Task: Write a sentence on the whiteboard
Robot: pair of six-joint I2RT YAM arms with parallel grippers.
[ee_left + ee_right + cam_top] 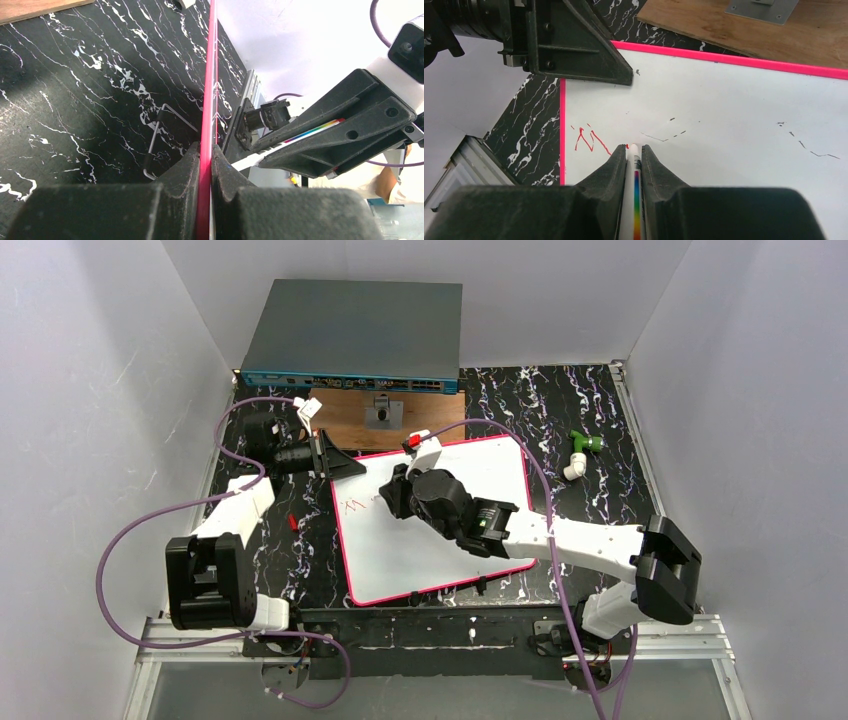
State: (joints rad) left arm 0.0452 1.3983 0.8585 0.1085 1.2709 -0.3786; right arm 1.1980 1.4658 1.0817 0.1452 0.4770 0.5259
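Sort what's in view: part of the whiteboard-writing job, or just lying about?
In the job: whiteboard, red writing on it, marker in the right tool, left tool clamping the board's rim.
Lying about: wooden board with metal bracket, grey switch box, green-and-white fitting.

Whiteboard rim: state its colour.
The whiteboard rim is bright pink-red, clearest in the right wrist view.

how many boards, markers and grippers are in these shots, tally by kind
boards: 2, the whiteboard and the wooden board
markers: 1, the marker held in the right gripper
grippers: 2, the right gripper and the left gripper, which is clamped on the whiteboard's pink rim
total: 5
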